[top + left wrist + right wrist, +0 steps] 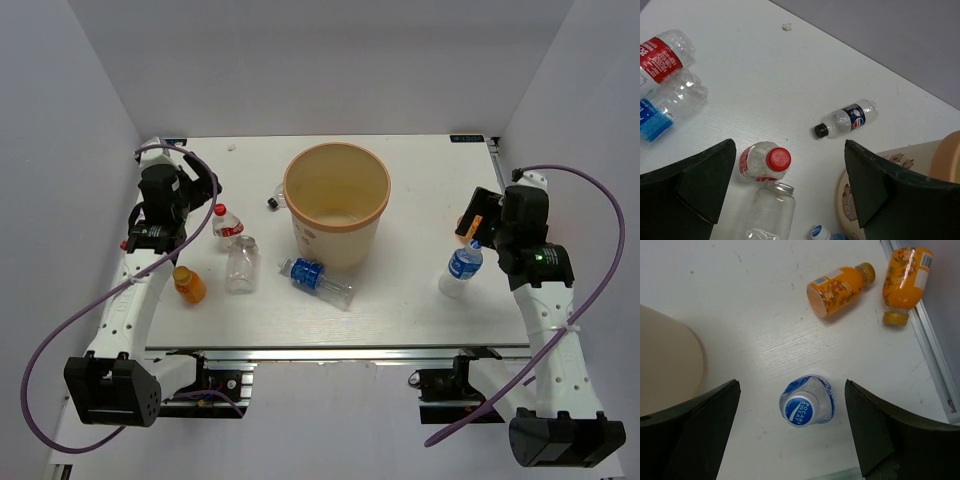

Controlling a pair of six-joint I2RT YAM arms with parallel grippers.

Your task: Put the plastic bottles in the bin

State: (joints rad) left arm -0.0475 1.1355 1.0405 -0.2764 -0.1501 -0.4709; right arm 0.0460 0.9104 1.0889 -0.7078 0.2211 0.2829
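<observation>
The beige bin (336, 205) stands mid-table. My left gripper (203, 188) is open and empty above an upright red-capped bottle (765, 161), jaws wide apart in the left wrist view (790, 145). An unlabelled clear bottle (767, 210) lies by it. A red-label bottle (662, 55), a blue-label bottle (662, 110) and a small black-capped bottle (845, 119) lie beyond. My right gripper (792, 385) is open and empty above an upright blue-capped bottle (807, 402). Two orange bottles (839, 289) (905, 282) lie farther off.
An orange bottle (189, 284) stands at the front left, and a blue-label bottle (315, 278) lies in front of the bin. The table's right edge rail (935, 365) runs close to the orange bottles. A small white scrap (786, 27) lies at the far side.
</observation>
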